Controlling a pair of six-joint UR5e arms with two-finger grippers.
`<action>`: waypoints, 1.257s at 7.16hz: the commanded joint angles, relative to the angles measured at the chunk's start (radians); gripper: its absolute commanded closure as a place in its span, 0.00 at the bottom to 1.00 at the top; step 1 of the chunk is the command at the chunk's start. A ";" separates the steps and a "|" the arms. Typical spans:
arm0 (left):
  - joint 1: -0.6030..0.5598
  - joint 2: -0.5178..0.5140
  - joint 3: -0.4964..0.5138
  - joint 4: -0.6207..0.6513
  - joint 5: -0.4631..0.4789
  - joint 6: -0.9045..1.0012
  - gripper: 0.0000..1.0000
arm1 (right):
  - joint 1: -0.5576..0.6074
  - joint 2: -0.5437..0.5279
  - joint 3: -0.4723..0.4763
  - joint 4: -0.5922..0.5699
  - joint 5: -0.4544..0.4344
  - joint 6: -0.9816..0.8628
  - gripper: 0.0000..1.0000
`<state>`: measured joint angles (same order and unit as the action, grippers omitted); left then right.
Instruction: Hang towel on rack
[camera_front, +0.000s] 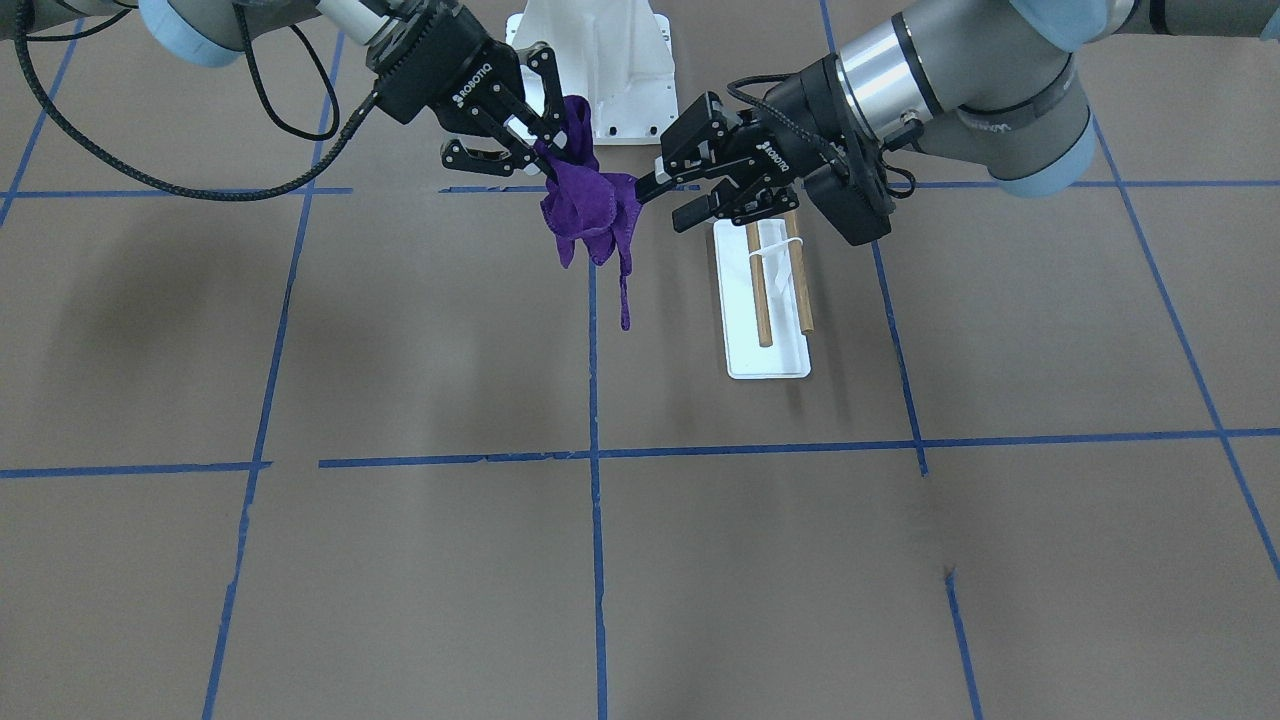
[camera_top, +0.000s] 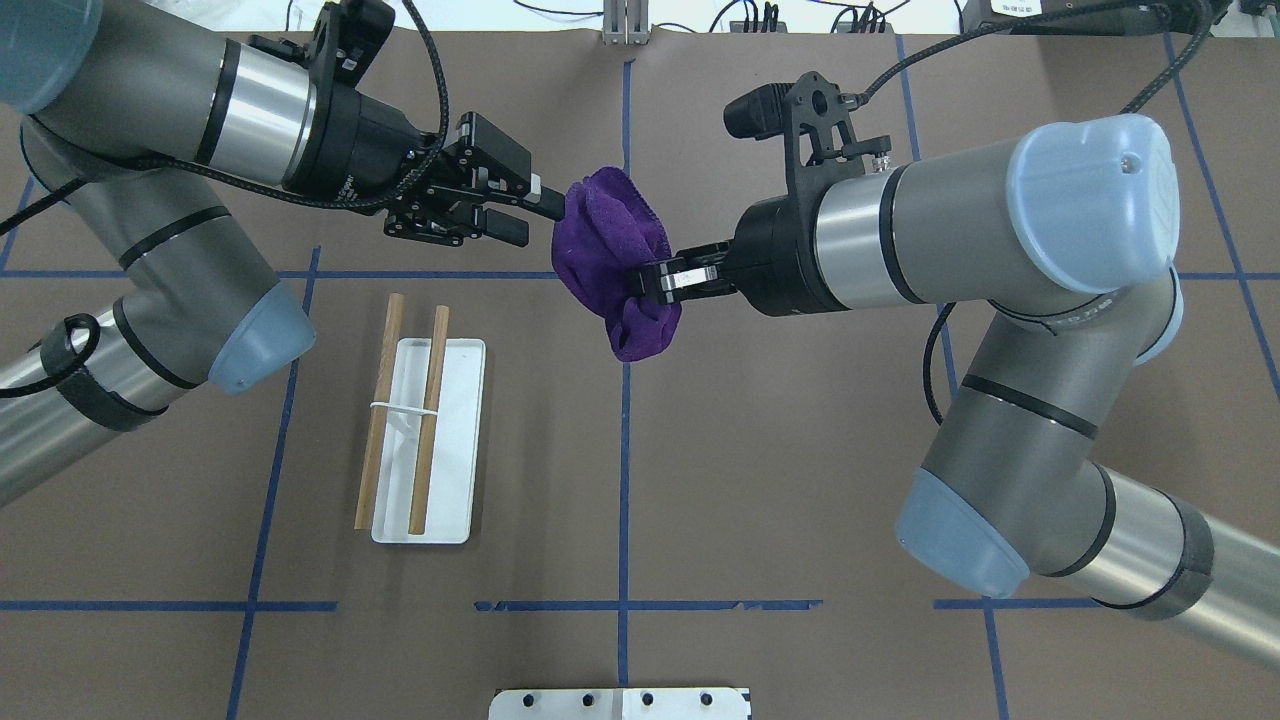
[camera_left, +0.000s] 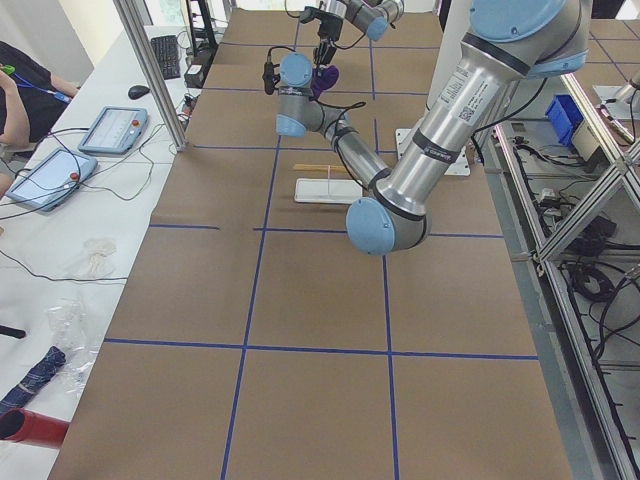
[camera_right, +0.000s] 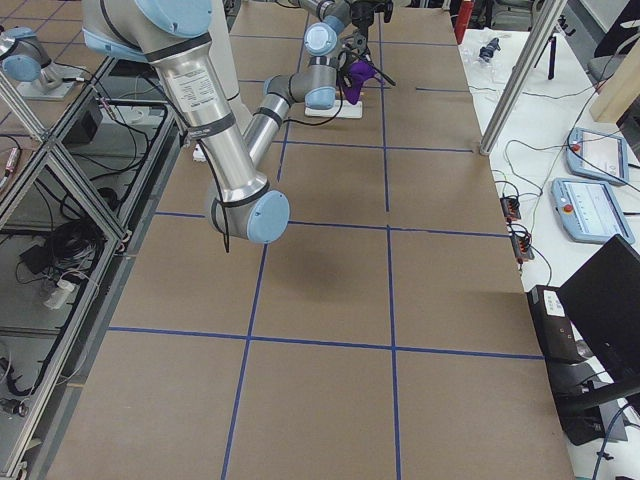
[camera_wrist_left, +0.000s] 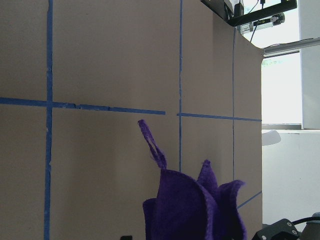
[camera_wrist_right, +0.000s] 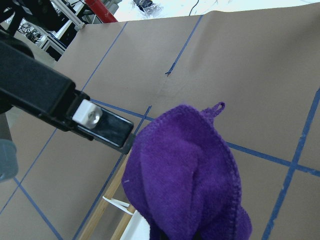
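The purple towel (camera_front: 585, 205) hangs bunched in the air over the table, its loop dangling below. It also shows in the overhead view (camera_top: 610, 240) and both wrist views (camera_wrist_left: 195, 210) (camera_wrist_right: 185, 170). My right gripper (camera_top: 650, 282) (camera_front: 548, 158) is shut on the towel's middle. My left gripper (camera_top: 540, 222) (camera_front: 665, 203) is open. One of its fingers (camera_wrist_right: 100, 122) touches the towel's edge and the other stands apart. The rack (camera_top: 455, 400) (camera_front: 765, 360), a white base plate with two wooden dowels, stands on the table below the left gripper with nothing on it.
A large white metal pedestal (camera_front: 600, 60) (camera_top: 620, 703) stands at the robot's side of the table behind the towel. Blue tape lines cross the brown table cover. Tablets and cables lie on the side benches in the side views.
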<state>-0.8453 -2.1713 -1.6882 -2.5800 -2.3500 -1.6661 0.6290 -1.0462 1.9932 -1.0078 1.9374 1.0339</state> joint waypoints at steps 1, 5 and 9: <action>0.002 -0.008 -0.001 0.000 0.000 0.000 0.45 | 0.000 0.000 -0.001 0.000 0.000 0.000 1.00; 0.015 -0.013 -0.005 0.000 0.000 -0.001 0.46 | -0.005 0.002 0.002 0.000 0.000 0.000 1.00; 0.020 -0.013 -0.013 -0.002 -0.002 -0.003 0.54 | -0.006 0.005 0.006 0.002 0.002 0.002 1.00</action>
<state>-0.8282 -2.1844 -1.6997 -2.5815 -2.3515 -1.6694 0.6238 -1.0436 1.9973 -1.0068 1.9377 1.0350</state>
